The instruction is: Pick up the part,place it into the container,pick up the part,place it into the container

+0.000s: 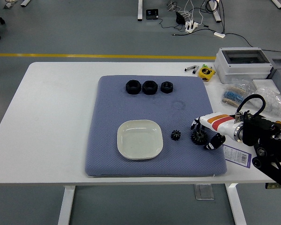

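Two small black gears lie on the blue mat (131, 101): a smaller gear (176, 135) and a larger gear (198, 136) to its right. A white square dish (139, 139) sits left of them and holds nothing. My right hand (204, 134) comes in from the right, white with an orange stripe. Its fingers are spread around the larger gear, the thumb (216, 140) at its right side, the other fingers above it. The fingers are not closed on the gear. The left hand is out of view.
Three black nuts (149, 87) lie in a row at the mat's far edge. A grey box (243, 63), a yellow tape measure (206, 72), bagged parts (236, 96) and a purple card (237, 155) lie on the table's right side.
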